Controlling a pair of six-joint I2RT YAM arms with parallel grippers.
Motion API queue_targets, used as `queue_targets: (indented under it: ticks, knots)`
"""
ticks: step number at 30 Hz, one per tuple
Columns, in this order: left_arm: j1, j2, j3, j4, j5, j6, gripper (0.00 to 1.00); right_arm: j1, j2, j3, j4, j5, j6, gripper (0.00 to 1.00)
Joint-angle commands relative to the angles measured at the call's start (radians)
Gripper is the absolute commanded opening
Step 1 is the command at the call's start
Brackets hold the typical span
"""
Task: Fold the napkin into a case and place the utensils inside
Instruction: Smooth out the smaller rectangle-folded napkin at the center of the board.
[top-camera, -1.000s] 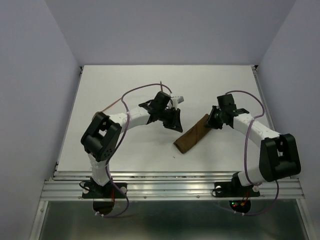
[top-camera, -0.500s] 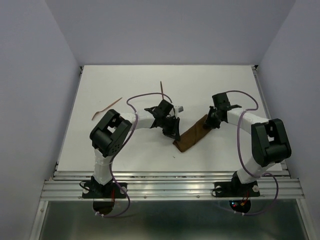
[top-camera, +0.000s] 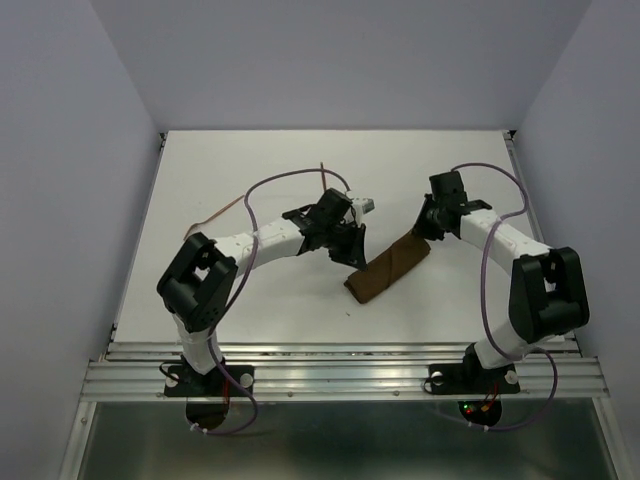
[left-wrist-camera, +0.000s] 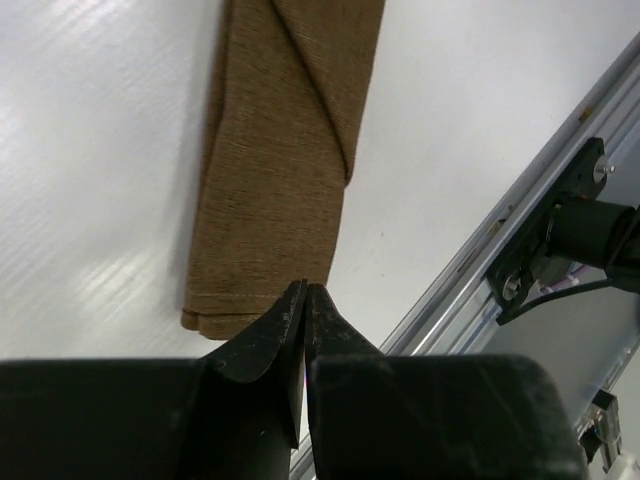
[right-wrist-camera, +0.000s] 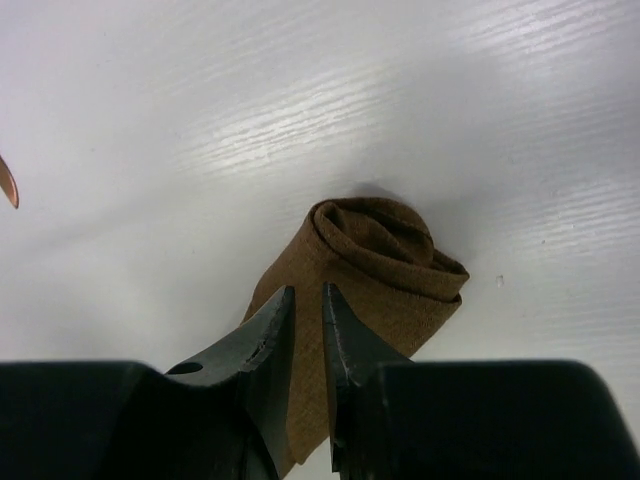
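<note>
1. Both grippers hang low by the napkin (top-camera: 388, 270). It is folded into a long thin case and lies slanted on the table (top-camera: 230, 160) between the 2 arms.
2. My left gripper (left-wrist-camera: 303, 287) has its fingers pressed tip to tip, with nothing in them. It sits just over the near end of the case (left-wrist-camera: 285, 200).
3. My right gripper (right-wrist-camera: 306, 290) has a thin gap between its fingers, and I see nothing in that gap. It is over the far end, where the cloth (right-wrist-camera: 385, 255) shows rolled layers.
4. I think the cloth is light, soft and floppy. It may sag or come unfolded if I lift it. I would pinch only the top layer at the far end and press the near end down.
5. The utensils are not inside yet. 1 stick (top-camera: 323, 176) lies behind the left arm. The other stick (top-camera: 218, 214) is off to the left, partly hidden by that arm.
6. The sticks look very thin, stiff and light, and they lie flat, so they may slip. I would grab each 1 near its middle.
</note>
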Motion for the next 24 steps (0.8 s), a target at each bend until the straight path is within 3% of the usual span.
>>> queue_targets:
  ticks: [1, 12, 24]
  knots:
    - [-0.033, -0.013, -0.015, -0.002, 0.000, -0.006, 0.14, -0.002, 0.074, 0.071, 0.009, 0.046, -0.018, 0.23]
    - [-0.048, 0.102, -0.100, 0.061, -0.058, 0.021, 0.13, -0.002, 0.250, 0.114, 0.010, 0.121, -0.027, 0.19]
    - [-0.048, -0.014, -0.054, -0.013, -0.094, 0.046, 0.13, -0.002, 0.047, 0.106, -0.045, 0.093, -0.035, 0.21]
